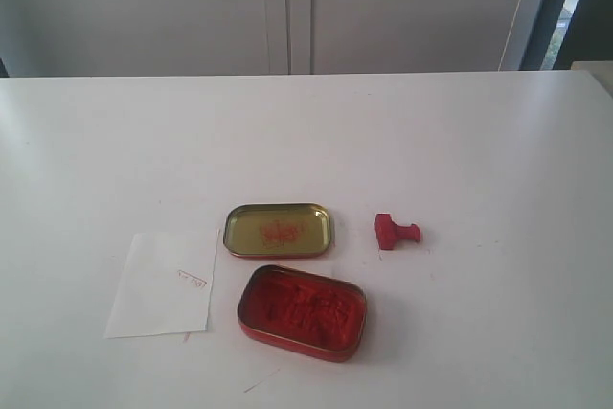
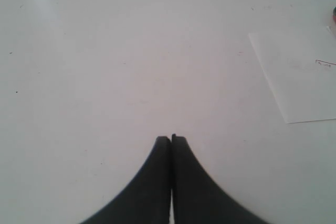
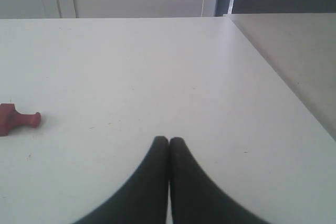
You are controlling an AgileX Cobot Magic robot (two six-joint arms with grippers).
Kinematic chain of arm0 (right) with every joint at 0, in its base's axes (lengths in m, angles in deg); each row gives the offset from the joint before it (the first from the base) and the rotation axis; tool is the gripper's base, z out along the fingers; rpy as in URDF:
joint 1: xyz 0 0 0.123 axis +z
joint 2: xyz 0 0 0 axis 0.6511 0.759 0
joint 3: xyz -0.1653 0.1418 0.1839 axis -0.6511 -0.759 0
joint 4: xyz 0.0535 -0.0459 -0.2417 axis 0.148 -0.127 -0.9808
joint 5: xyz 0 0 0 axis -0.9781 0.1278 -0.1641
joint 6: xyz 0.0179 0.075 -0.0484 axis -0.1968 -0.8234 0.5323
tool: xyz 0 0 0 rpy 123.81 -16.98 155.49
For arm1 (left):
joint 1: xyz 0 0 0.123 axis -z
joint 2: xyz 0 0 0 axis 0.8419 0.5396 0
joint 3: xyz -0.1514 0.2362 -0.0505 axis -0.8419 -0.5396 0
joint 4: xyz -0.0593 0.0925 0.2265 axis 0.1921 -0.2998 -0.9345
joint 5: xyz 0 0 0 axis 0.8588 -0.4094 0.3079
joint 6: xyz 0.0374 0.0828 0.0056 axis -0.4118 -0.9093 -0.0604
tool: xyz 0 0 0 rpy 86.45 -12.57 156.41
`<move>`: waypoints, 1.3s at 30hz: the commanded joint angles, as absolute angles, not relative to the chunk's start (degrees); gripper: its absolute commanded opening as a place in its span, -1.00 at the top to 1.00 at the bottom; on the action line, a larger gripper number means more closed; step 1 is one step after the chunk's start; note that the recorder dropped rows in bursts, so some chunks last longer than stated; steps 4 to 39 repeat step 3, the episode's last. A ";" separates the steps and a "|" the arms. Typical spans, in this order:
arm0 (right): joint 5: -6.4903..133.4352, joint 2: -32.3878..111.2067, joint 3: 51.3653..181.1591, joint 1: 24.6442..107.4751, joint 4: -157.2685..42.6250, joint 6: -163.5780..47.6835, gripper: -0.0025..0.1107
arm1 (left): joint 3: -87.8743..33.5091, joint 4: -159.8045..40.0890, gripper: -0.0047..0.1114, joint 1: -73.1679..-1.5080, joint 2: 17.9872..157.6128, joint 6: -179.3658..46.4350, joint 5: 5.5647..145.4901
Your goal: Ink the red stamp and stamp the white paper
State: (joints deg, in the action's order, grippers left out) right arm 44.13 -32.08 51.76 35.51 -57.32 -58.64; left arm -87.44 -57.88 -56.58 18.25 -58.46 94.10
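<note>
Exterior view: A small red plastic stamp (image 1: 396, 232) lies on its side on the white tabletop (image 1: 479, 141), knob handle pointing right, just right of an open gold-lined oval tin lid (image 1: 278, 230). An oval red tin of ink paste (image 1: 303, 311) sits just in front of the lid. A thin white rectangular sheet of paper (image 1: 161, 284) with a faint red mark lies flat to the tin's left.

Left wrist view: The left gripper (image 2: 171, 139) points down at bare tabletop, its black fingers (image 2: 152, 182) pressed together on nothing. The paper lies well apart.

Right wrist view: The right gripper (image 3: 168, 141) sits high and near level over the table, fingers clenched tip to tip, empty. The stamp rests well apart.
</note>
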 commanded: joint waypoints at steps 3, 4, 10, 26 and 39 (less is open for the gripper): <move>44.20 -32.39 51.37 35.59 -57.80 -58.64 0.96 | -87.87 -57.79 0.92 -56.69 17.99 -58.21 94.61; 44.20 -32.39 51.37 35.59 -57.80 -58.64 0.96 | -87.87 -57.79 0.92 -56.69 17.99 -58.21 94.61; 44.20 -32.39 51.37 35.59 -57.80 -58.64 0.96 | -87.87 -57.79 0.92 -56.69 17.99 -58.21 94.61; 44.20 -32.39 51.37 35.59 -57.80 -58.64 0.96 | -87.87 -57.79 0.92 -56.69 17.99 -58.21 94.61; 44.20 -32.39 51.37 35.59 -57.80 -58.64 0.96 | -87.87 -57.79 0.92 -56.69 17.99 -58.21 94.61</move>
